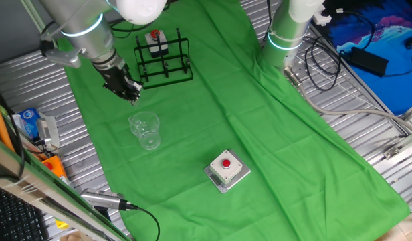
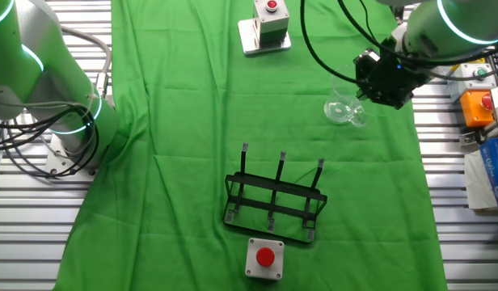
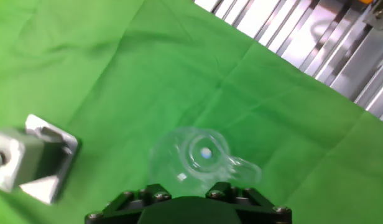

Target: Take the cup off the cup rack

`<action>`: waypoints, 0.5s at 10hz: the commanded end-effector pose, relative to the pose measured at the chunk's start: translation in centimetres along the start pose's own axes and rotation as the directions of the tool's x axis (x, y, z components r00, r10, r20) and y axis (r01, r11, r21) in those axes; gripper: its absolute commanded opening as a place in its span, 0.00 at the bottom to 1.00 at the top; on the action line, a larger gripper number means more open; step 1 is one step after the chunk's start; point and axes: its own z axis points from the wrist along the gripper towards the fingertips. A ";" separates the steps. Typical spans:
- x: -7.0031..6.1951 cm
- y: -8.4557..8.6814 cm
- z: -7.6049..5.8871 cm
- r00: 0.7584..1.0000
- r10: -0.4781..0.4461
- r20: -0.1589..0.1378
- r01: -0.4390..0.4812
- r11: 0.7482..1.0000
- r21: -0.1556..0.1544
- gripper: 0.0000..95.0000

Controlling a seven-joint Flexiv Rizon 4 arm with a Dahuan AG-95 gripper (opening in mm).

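Release step, apparently: small clear glass cup off black wire cup rack; pincer spread unclear; retreat next.

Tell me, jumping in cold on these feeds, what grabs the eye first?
The bright green cloth covering the table dominates. On it, the clear cup sits on the cloth apart from the empty black cup rack, with the gripper hanging just above and beside the cup. Two grey boxes with red buttons stand out: one on open cloth, another right by the rack.
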 end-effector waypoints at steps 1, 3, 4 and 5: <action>-0.1 0.3 0.1 0.999 0.050 0.004 -0.050 0.999 0.002 0.00; -0.1 0.3 0.1 0.993 0.122 0.003 -0.122 0.992 0.014 0.00; -0.1 0.3 0.1 0.985 0.171 -0.007 -0.171 0.985 0.030 0.00; -0.1 0.3 0.1 0.978 0.210 -0.008 -0.209 0.977 0.035 0.00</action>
